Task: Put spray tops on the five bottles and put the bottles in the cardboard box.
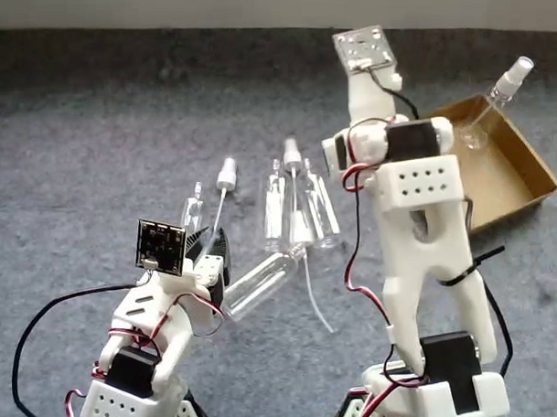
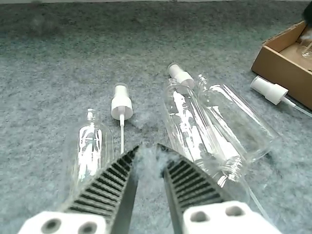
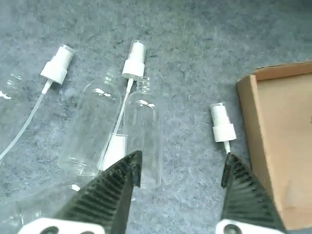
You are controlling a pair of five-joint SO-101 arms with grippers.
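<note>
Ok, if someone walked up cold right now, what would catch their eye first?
Probably the clear bottles lying bunched together in the middle of the high view, loose spray tops scattered beside them. Then the cardboard box at the right, with one topped bottle propped tilted in its far corner.

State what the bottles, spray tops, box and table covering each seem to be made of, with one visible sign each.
Bottles: clear glossy plastic, possibly glass; see-through walls with bright highlights.
Spray tops: smooth white plastic, apparently; opaque moulded heads on thin translucent tubes.
Cardboard box: matte brown cardboard; dull faces, raw-cut rim.
Table covering: grey carpet or felt, probably; fuzzy mottled fibres.
</note>
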